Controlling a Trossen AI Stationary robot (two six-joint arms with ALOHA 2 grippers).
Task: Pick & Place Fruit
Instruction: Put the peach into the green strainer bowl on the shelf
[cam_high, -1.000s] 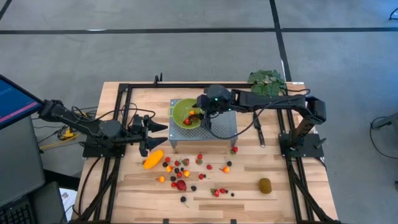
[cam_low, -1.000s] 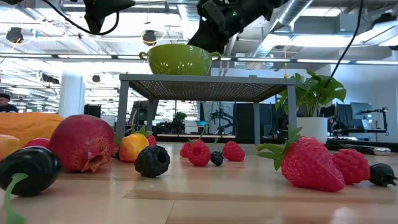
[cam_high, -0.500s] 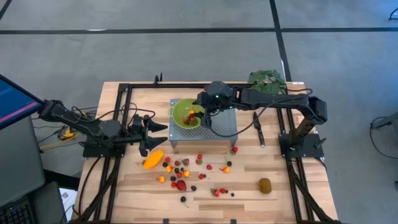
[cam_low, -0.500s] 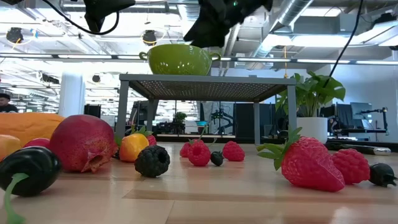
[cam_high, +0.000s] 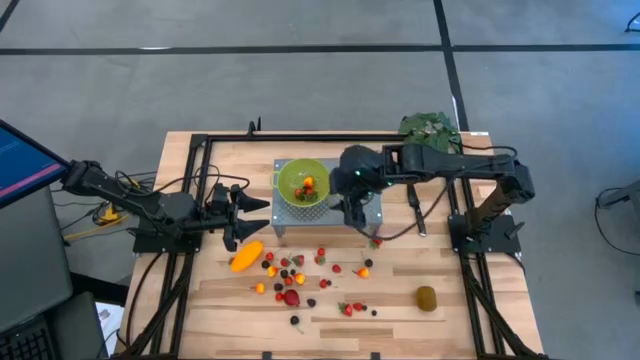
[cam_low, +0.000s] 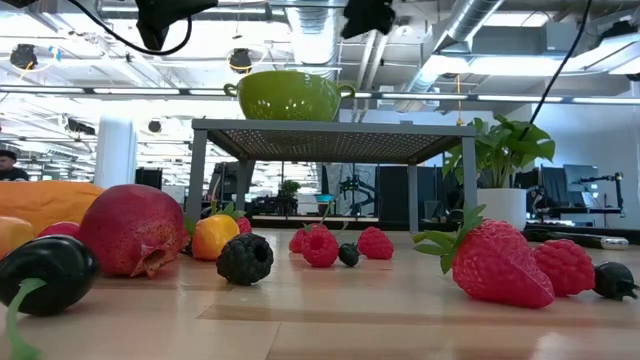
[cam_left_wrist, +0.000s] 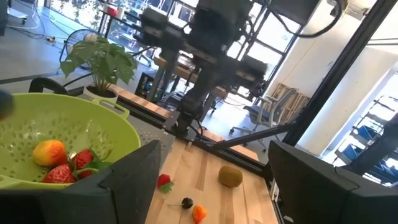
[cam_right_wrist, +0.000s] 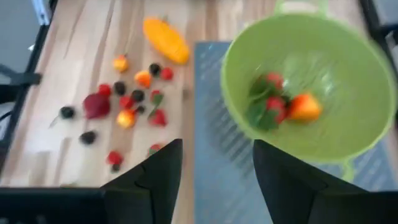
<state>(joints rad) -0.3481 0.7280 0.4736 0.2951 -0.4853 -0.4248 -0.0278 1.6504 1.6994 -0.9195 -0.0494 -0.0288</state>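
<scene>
Fruit mostly sits loose on the table (cam_high: 500, 300) in front of the metal stand (cam_high: 372, 205); a few pieces are already in the green colander (cam_high: 302, 184) on top, so that reads as the drop target. Right gripper (cam_right_wrist: 214, 180) hangs above the stand just beside the colander, arm stretched across, fingers (cam_right_wrist: 152, 180) apart and empty. Left gripper (cam_high: 240, 211) waits raised at the stand's left side, fingers (cam_left_wrist: 127, 183) wide, holding nothing. Kiwi (cam_high: 427, 298) lies well apart from the rest.
</scene>
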